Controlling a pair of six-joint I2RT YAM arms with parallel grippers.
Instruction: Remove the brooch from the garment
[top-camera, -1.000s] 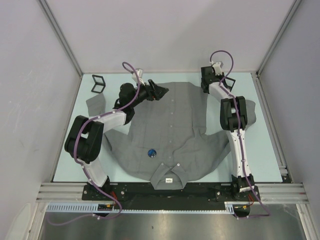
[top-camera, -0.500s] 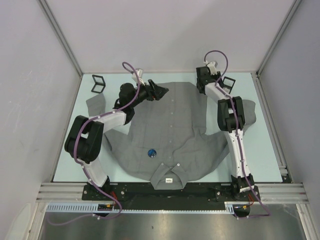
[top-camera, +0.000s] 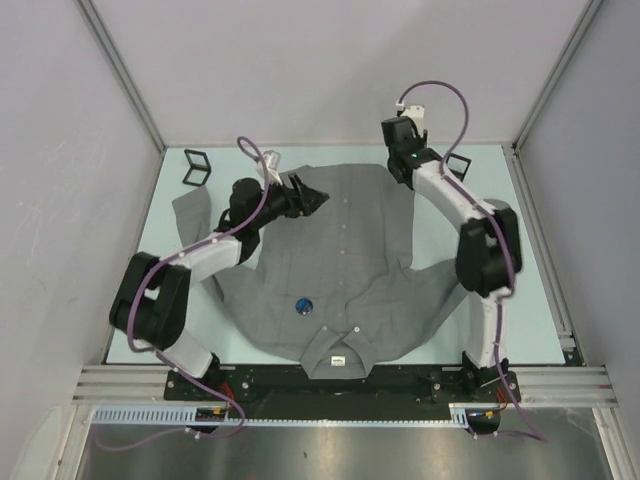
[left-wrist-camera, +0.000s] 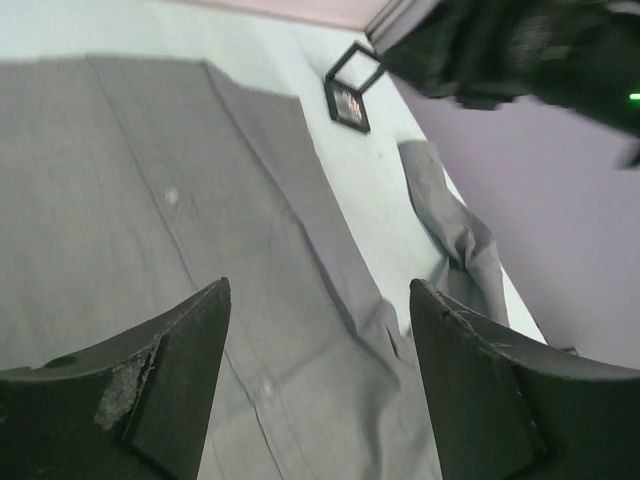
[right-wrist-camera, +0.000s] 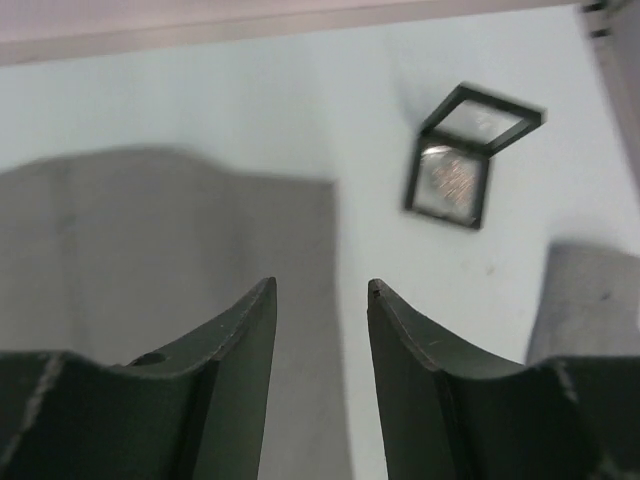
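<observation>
The garment, a grey button-up shirt, lies spread flat with its collar toward the arm bases. The brooch, small, round and dark blue, sits on the chest just above the collar; neither wrist view shows it. My left gripper hovers open over the far left part of the shirt, with nothing between its fingers. My right gripper is open above the shirt's far right hem edge, and it holds nothing.
A small black-framed open box stands at the far left of the table, another at the far right, also seen as the box and the box. The right sleeve lies bunched near the right arm. Walls close in on three sides.
The right gripper has opened wider and moved left and away from the hem corner. The left arm's elbow swung lower left, and its gripper shifted slightly left.
</observation>
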